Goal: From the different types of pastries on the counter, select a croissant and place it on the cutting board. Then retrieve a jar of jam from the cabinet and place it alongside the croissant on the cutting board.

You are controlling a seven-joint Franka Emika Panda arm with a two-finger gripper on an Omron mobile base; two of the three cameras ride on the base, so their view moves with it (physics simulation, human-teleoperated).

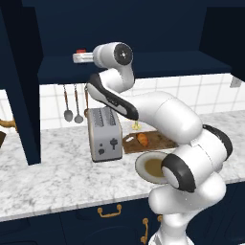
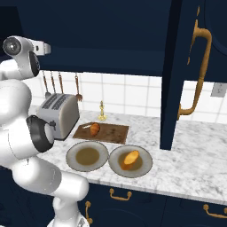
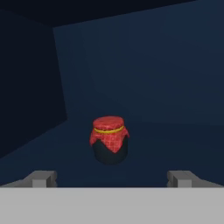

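Note:
The jar of jam (image 3: pixel 109 140), dark with a red checked cloth lid and a gold band, stands upright on the floor of the navy cabinet (image 3: pixel 144 65). My gripper (image 3: pixel 111 178) is open, with the jar ahead of it, centred between the fingertips (image 3: pixel 43 178) and apart from them. In the base views the arm reaches up and the gripper (image 1: pixel 76 58) (image 2: pixel 48 47) is at the cabinet shelf (image 1: pixel 158 67). The croissant (image 1: pixel 142 139) (image 2: pixel 95 129) lies on the dark brown cutting board (image 1: pixel 160 141) (image 2: pixel 113 133) on the marble counter (image 1: pixel 48 177).
A toaster (image 1: pixel 103 134) (image 2: pixel 57 115) stands left of the board. Two round plates sit in front of it: one bare (image 2: pixel 87 156), one (image 2: pixel 144 170) holding a rounder pastry (image 2: pixel 130 159). An open cabinet door (image 2: pixel 177 75) hangs at the right. Utensils (image 1: pixel 72 103) hang on the wall.

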